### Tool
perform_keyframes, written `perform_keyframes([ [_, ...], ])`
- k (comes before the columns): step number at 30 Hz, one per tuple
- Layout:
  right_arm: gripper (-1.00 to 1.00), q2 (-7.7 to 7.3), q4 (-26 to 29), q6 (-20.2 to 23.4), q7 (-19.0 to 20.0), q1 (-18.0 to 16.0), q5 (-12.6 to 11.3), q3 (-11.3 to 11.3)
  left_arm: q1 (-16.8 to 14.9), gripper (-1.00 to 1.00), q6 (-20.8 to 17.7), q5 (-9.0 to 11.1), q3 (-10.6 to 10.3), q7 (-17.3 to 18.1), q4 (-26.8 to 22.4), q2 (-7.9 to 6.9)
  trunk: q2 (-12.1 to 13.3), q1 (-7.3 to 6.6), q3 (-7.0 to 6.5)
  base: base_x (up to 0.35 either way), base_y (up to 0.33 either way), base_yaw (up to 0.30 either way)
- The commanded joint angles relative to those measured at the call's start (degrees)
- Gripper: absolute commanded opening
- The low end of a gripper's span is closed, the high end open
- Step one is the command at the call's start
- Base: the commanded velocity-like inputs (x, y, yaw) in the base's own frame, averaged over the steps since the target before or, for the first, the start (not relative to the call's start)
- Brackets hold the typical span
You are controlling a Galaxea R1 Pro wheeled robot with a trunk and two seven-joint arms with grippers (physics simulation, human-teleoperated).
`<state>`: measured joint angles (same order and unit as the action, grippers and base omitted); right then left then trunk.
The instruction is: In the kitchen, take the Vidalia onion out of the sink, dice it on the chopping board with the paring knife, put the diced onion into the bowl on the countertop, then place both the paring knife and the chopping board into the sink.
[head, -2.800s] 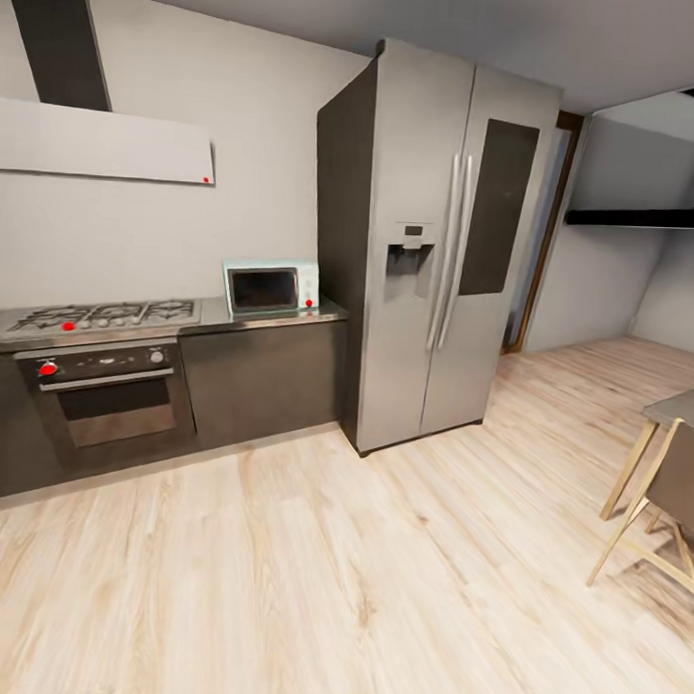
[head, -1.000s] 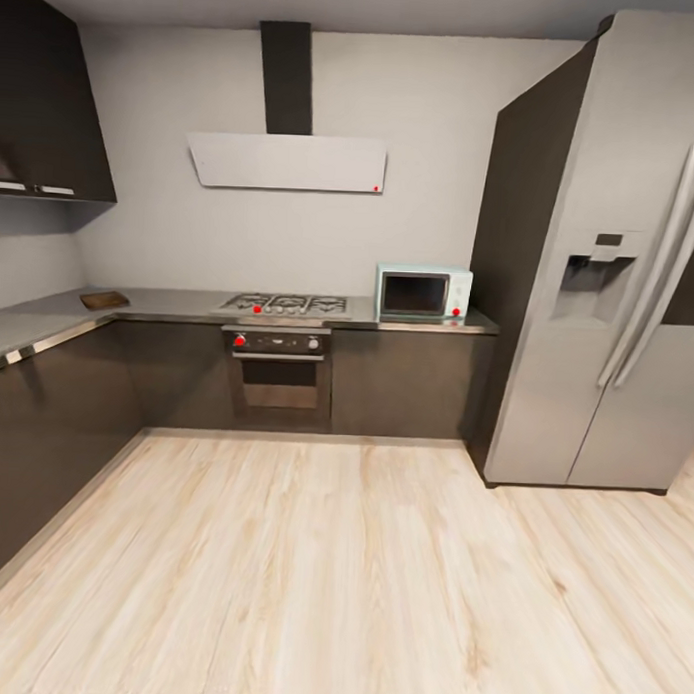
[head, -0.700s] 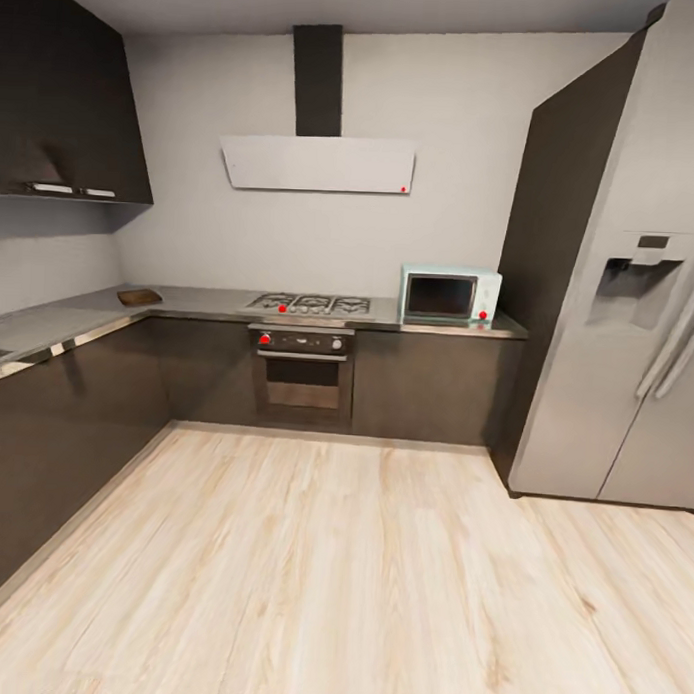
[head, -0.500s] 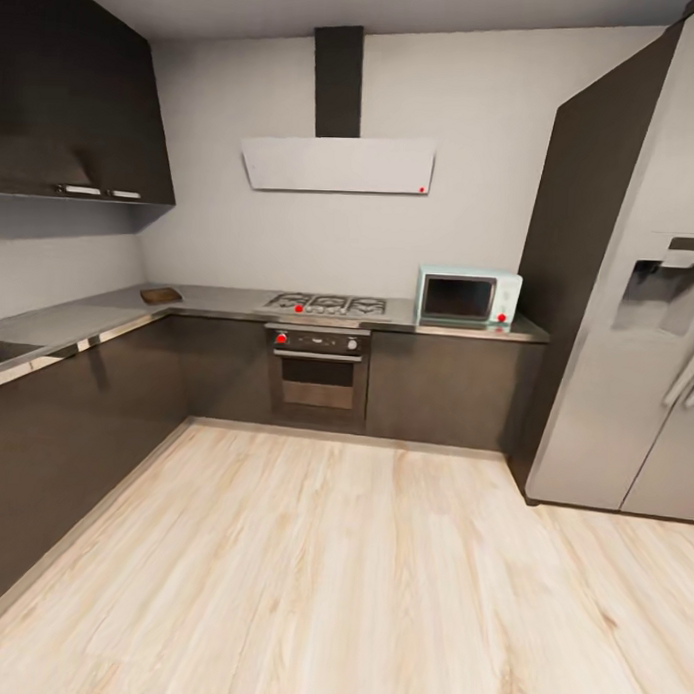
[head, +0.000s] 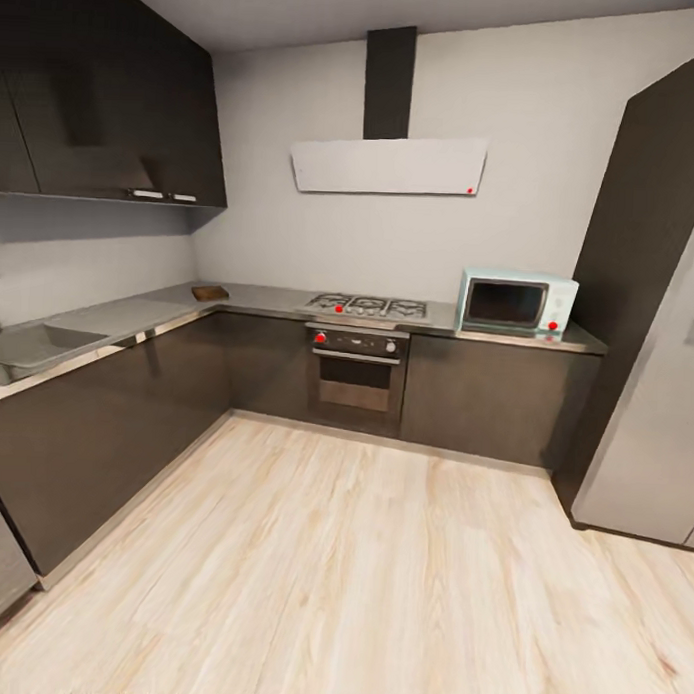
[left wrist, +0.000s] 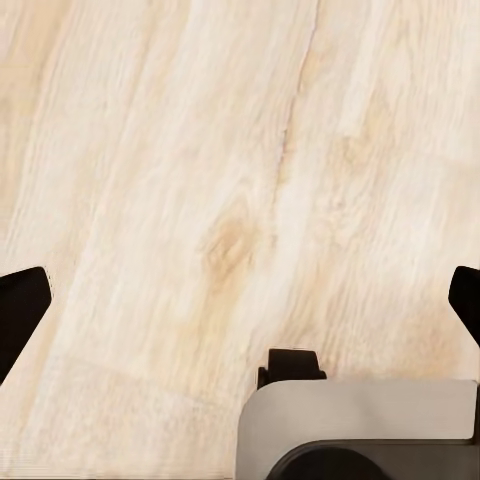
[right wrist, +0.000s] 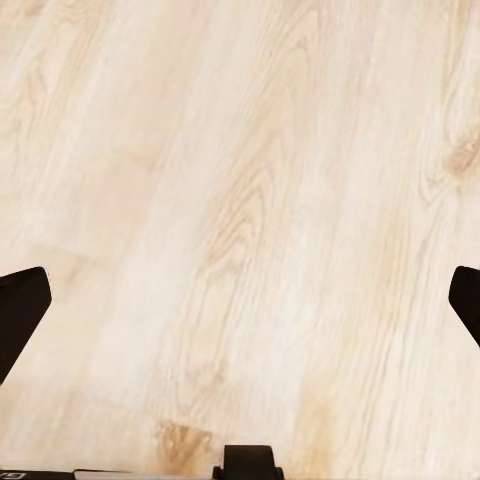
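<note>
Fingers (left wrist: 20,310) spread over bare floor (left wrist: 240,180)

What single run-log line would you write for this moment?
phase: in transit | chopping board on countertop corner | sink far left | left end effector open over floor | right end effector open, empty

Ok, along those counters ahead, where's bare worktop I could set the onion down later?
The countertop looks bare between the sink basin and the chopping board in the corner. There is also a short bare strip between the board and the hob. It is crowded from the hob to the microwave, which sits against the fridge.
</note>
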<state>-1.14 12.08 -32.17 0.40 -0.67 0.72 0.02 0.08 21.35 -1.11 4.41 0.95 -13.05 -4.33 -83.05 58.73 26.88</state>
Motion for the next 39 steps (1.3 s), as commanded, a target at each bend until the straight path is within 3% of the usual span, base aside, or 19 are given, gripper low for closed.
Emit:
perform_keyframes([
  [1, 1.0, -0.01, 0.0, -0.2, 0.0, 0.0, 0.1, 0.0, 0.0, 1.0, 0.1, -0.1, 0.3, 0.1, 0.0, 0.03, 0.0, 0.0, 0.05, 0.0, 0.0, 0.263],
  [23, 1.0, 0.0, 0.0, -0.2, 0.0, 0.0, 0.1, 0.1, 0.0, 1.0, 0.1, -0.1, 0.3, 0.1, 0.0, 0.03, 0.0, 0.0, 0.05, 0.0, -0.002, 0.263],
  [39, 1.0, 0.08, 0.0, -0.2, 0.0, 0.0, 0.1, 0.1, 0.0, 1.0, 0.1, -0.1, 0.3, 0.1, 0.0, 0.03, 0.0, 0.0, 0.05, 0.182, -0.202, 0.263],
])
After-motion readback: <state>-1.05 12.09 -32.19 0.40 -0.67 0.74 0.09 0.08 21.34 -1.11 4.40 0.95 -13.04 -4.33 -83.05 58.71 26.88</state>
